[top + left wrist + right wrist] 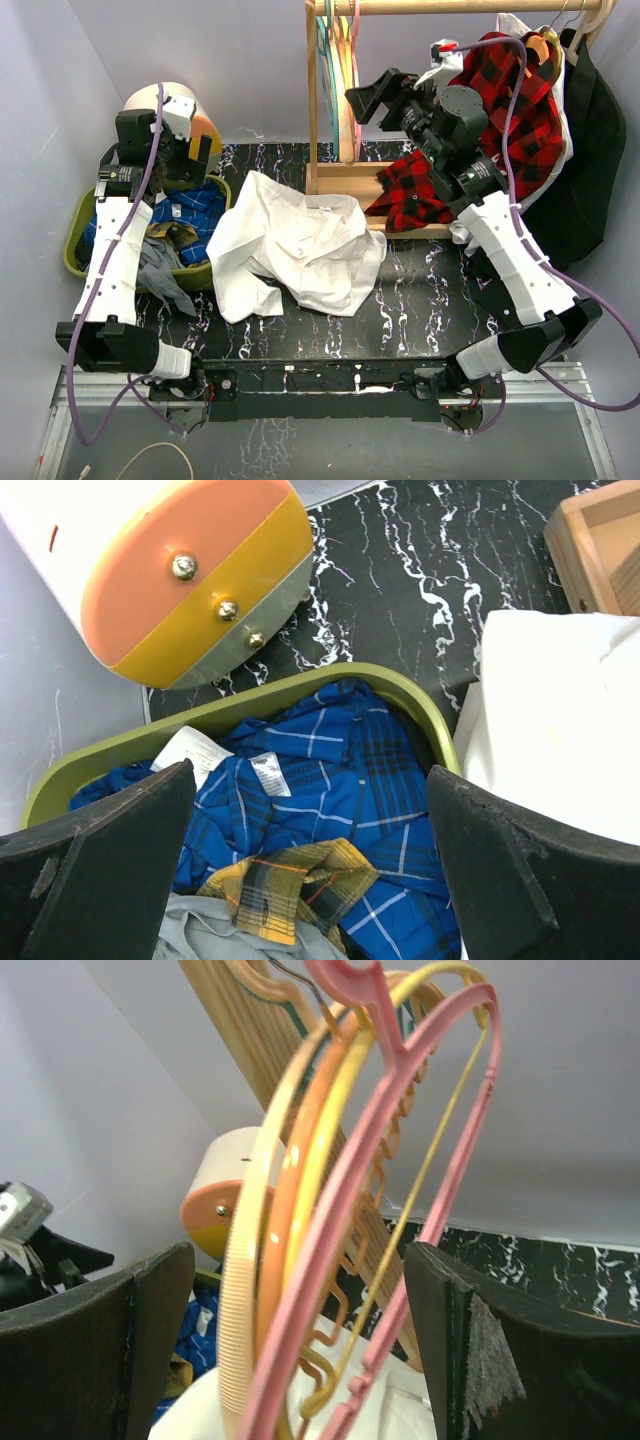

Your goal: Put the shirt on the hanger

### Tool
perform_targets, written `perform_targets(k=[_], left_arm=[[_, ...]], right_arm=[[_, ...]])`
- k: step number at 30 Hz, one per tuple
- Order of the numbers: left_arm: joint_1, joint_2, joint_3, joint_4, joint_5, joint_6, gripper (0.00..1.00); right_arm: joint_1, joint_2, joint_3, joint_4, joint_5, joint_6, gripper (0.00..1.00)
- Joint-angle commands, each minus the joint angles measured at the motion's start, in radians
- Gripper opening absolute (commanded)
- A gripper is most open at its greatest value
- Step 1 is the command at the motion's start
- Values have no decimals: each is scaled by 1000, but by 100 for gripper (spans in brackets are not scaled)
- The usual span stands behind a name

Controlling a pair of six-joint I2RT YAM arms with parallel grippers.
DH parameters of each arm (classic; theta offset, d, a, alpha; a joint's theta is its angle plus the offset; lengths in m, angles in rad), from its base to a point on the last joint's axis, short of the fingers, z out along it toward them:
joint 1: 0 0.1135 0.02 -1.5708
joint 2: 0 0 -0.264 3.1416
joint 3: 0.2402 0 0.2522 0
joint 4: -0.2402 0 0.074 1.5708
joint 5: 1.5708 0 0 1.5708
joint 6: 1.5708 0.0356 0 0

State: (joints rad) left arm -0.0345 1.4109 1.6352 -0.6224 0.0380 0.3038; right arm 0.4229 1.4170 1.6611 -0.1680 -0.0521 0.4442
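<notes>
The shirt [295,250] lies crumpled on the table [430,300], just in front of the wooden rack [314,110], touching its base. Nothing is holding it. The hanger [335,1210], the pink one, hangs from the rack's rail at its left end, packed against a yellow hanger [300,1175] and an orange hanger [285,1250].

The right gripper [300,1340] is up at that end of the rack with its fingers apart, and their tips reach only the near side of the bunch, at the pink hanger. It isn't clamped on anything. That's the idea, I'd say: close here and it takes the pink hanger, the nearest one. Better to keep only the pink frame between the fingers, pinch it firmly low on the shoulder, then lift until the hook clears the rail before pulling away from the rack.

Well left of the rack, the left gripper [310,860] hangs fingers wide and empty over the green basket [300,685] of clothes. Over on the rack's right end hangs the plaid shirt [510,110], worth steering the hanger clear of.
</notes>
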Motion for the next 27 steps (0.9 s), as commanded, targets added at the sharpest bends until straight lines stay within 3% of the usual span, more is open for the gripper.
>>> perform_targets(k=[1,5,15,27], left_arm=[[7,-78,-26,-38,64,6,97],[7,-94,-55,-28,60,13,97],[7,-114,-72,-22,54,20,97],[7,-120,-91,-14,29,35,97]], right_arm=[[33,41,135,-32,29,-9,88],[64,86,198,-96,85,-17,86],[71,76,155,-132,220,-54,75],[71,53,101,-110,262,-72,53]])
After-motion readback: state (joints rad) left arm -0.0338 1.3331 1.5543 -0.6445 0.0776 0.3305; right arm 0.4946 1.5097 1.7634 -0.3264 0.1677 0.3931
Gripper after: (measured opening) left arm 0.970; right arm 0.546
